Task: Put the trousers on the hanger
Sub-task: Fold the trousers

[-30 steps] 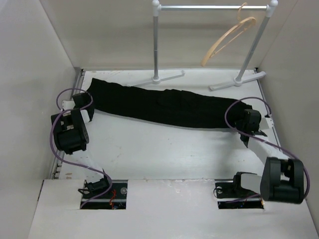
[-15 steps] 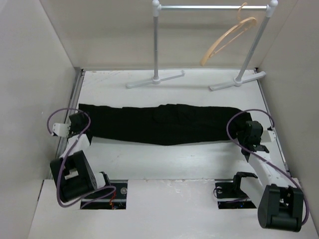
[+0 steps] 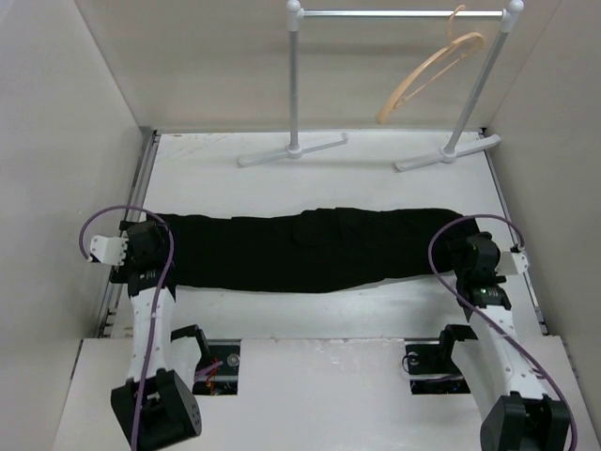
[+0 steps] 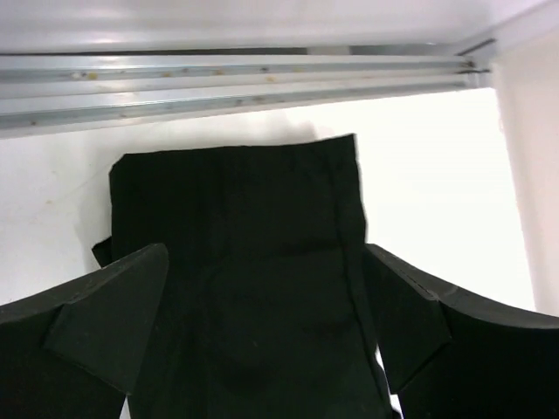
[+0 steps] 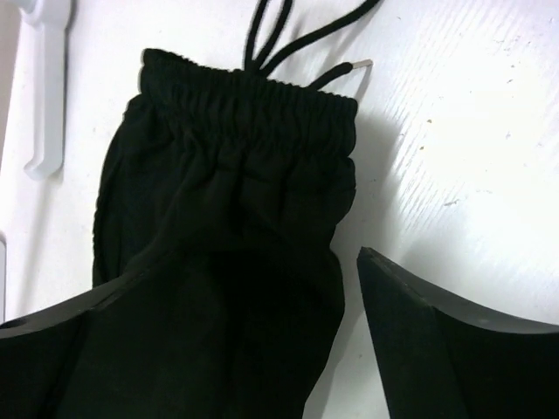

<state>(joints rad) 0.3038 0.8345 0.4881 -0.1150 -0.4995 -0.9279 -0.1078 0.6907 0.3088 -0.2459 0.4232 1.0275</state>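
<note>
Left gripper (image 4: 262,336): fingers spread wide, straddling the hem end of the trousers (image 3: 310,249), cloth flat between them. A metal edge track (image 4: 244,74) ran just beyond that hem. The trousers lay stretched across the table (image 3: 310,178), left to right, near the middle. Behind them the grey rail (image 3: 399,14) stood on two white feet at the far side. The hanger (image 3: 427,75) hung tilted from the rail's right part, well apart from the trousers. Right gripper (image 5: 253,349): fingers also apart, over the waistband end, with the drawstring (image 5: 288,35) trailing out past it.

Vs 0.5 s earlier: both arms had pulled back toward their bases, and the trousers had slid nearer the front edge. The hanger was unchanged.
</note>
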